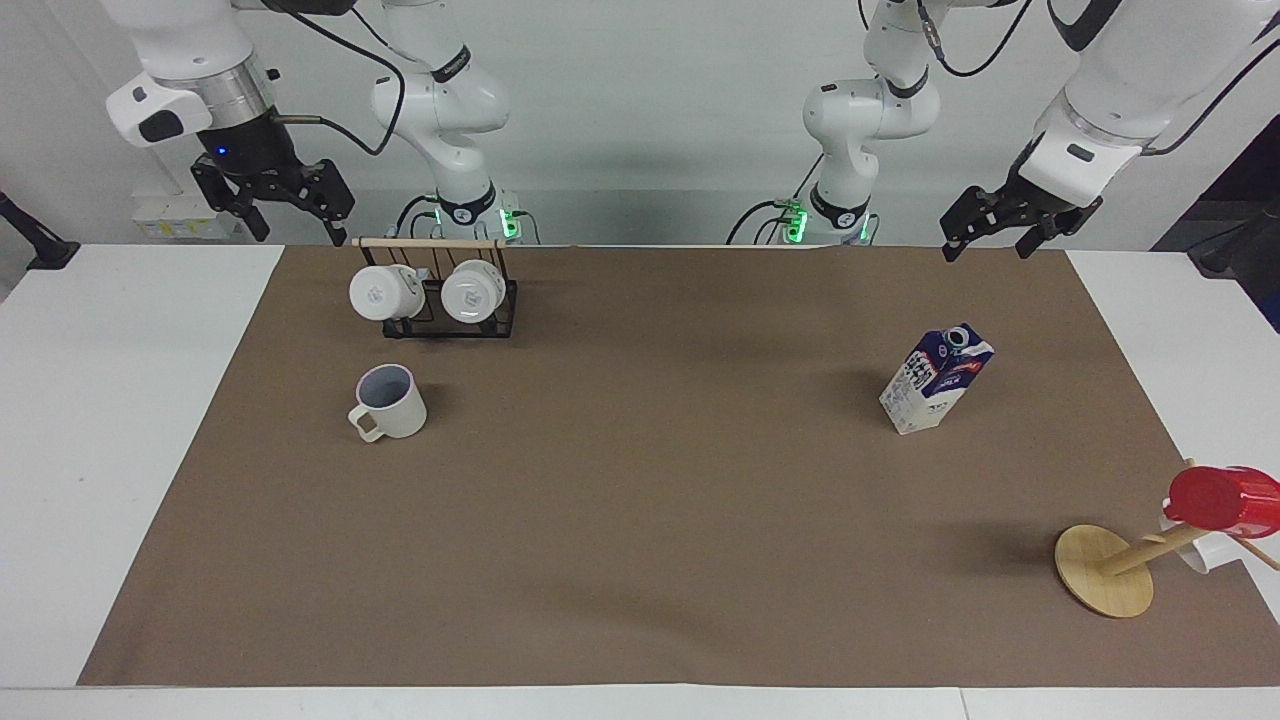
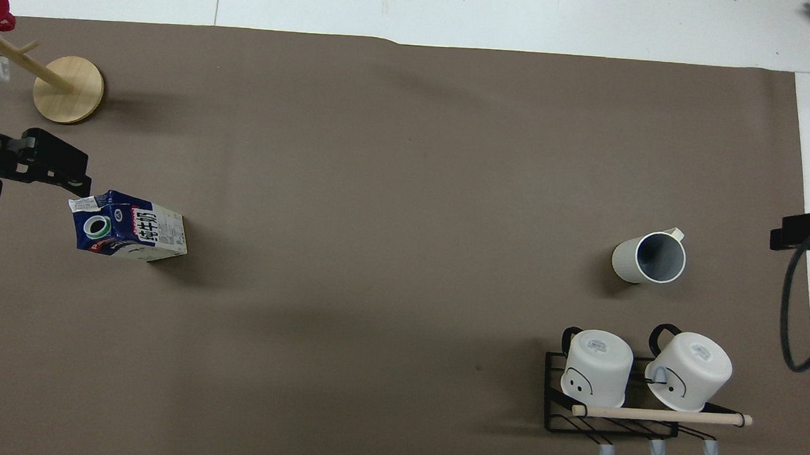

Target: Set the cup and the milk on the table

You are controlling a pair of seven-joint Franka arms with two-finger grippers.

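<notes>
The cup (image 1: 388,402) (image 2: 649,257) stands upright on the table's brown sheet (image 1: 650,480) (image 2: 379,184) toward the right arm's end, its handle pointing away from the robots. The milk (image 1: 936,379) (image 2: 131,226) stands upright on the sheet toward the left arm's end. My left gripper (image 1: 987,245) (image 2: 38,187) hangs open and empty in the air high over the sheet near the milk. My right gripper (image 1: 300,232) (image 2: 809,231) also hangs open and empty, high over the brown sheet near the cup.
A black wire rack (image 1: 450,322) (image 2: 611,416) holds two white mugs (image 1: 378,292) (image 1: 470,291) between the cup and the robots. A wooden mug tree (image 1: 1105,570) (image 2: 69,89) carries a red cup (image 1: 1222,498) at the left arm's end, farther out than the milk.
</notes>
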